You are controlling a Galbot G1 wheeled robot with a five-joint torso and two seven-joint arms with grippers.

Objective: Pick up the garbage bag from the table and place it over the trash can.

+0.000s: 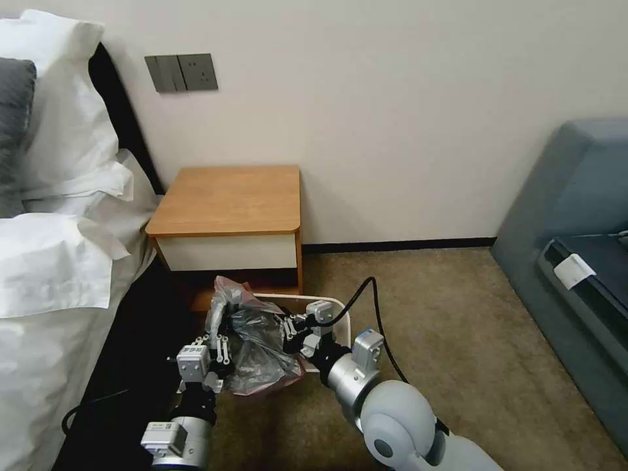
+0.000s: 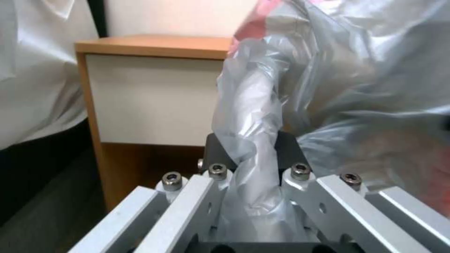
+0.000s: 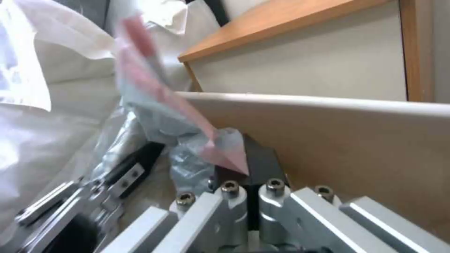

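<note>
- left claw (image 1: 219, 340) low in front of the table (image 1: 229, 199), closed on a twisted bunch of the garbage bag (image 1: 252, 343); in left wrist view the plastic (image 2: 253, 133) runs up between its dark pads (image 2: 286, 147), pads pinched on it
- right claw (image 1: 292, 327) just across from left claw, at the trash can (image 1: 327, 304) rim; in right wrist view pads (image 3: 262, 165) pressed together on a pink-edged fold of bag (image 3: 225, 154), inner can wall (image 3: 351, 140) just beside it
- garbage bag hangs crumpled between the two claws, grey translucent, pinkish-red edge up top near left claw; it sits over the near and left part of the can opening, not spread flat
- trash can on carpet (image 1: 445, 314) right under both claws, cream rim visible beyond right claw, far side close to table's front
- table behind the can, beyond both claws, orange-brown top bare, white drawer front
- bed (image 1: 59, 248) with white sheets on the outer side of left claw
- grey sofa (image 1: 575, 229) well apart, off to the right claw's outer side
- black cable (image 1: 366, 294) loops above right arm wrist
</note>
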